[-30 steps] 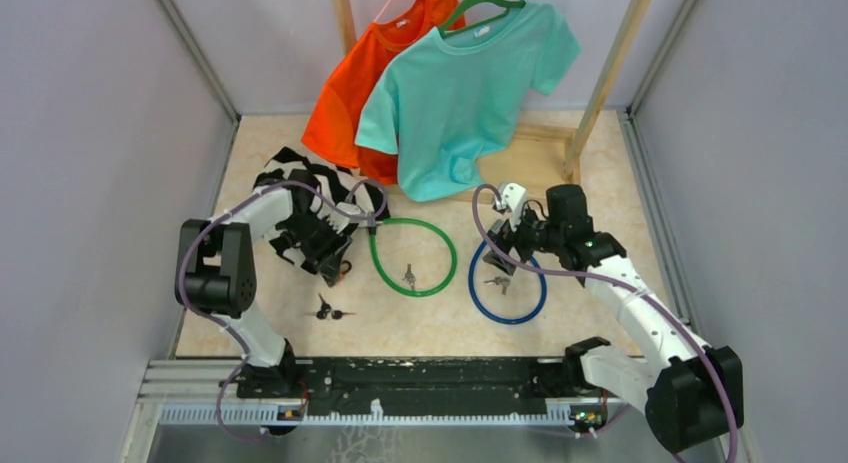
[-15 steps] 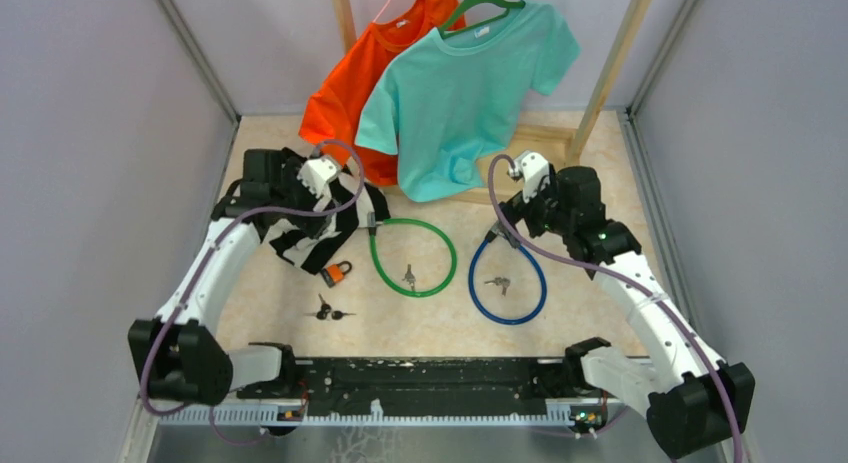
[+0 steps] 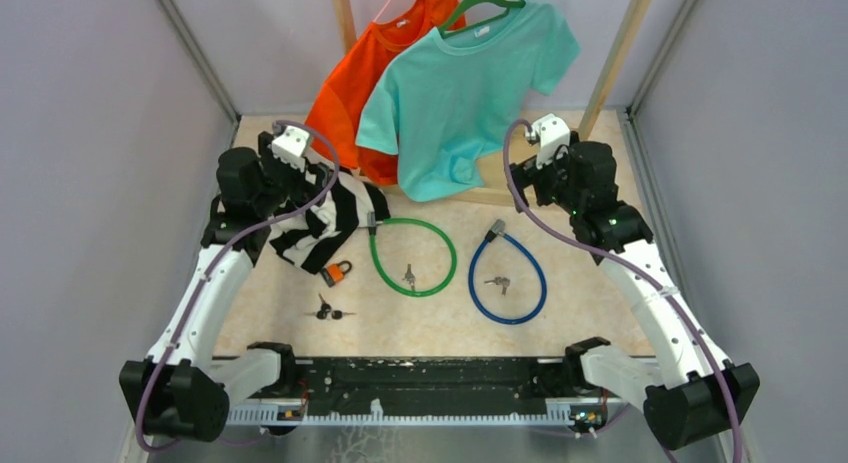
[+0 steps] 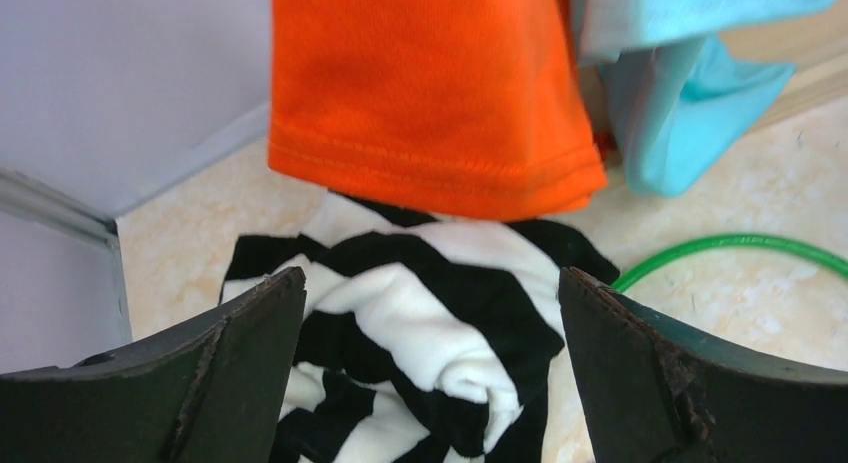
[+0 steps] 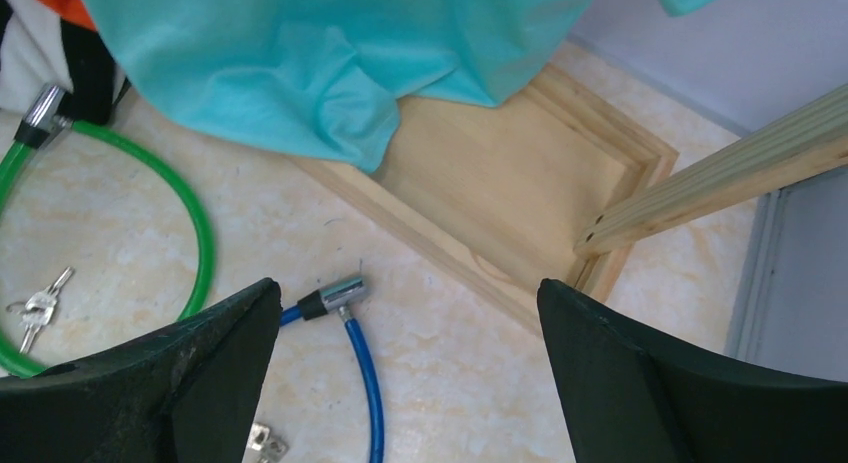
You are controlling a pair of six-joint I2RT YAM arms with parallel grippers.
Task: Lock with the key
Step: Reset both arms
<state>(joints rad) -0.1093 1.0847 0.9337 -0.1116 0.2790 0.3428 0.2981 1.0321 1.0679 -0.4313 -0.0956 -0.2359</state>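
Note:
An orange padlock (image 3: 337,273) lies on the table beside the striped cloth (image 3: 310,218). Black-headed keys (image 3: 328,309) lie in front of it. A green cable lock (image 3: 412,256) has keys (image 3: 409,276) inside its loop. A blue cable lock (image 3: 508,283) also has keys (image 3: 498,282) inside its loop. My left gripper (image 3: 300,183) is open and empty, raised over the striped cloth (image 4: 440,323). My right gripper (image 3: 532,183) is open and empty, raised above the blue lock's metal head (image 5: 338,295). The padlock is out of both wrist views.
An orange shirt (image 3: 350,83) and a teal shirt (image 3: 460,83) hang from a wooden rack whose base (image 3: 530,158) lies at the back. Grey walls close in the left and right sides. The green cable (image 5: 195,218) and its keys (image 5: 35,308) show in the right wrist view.
Both arms have lifted and drawn back toward the far side. The left gripper has left the padlock by the cloth. The right gripper has left the blue lock's head on the table.

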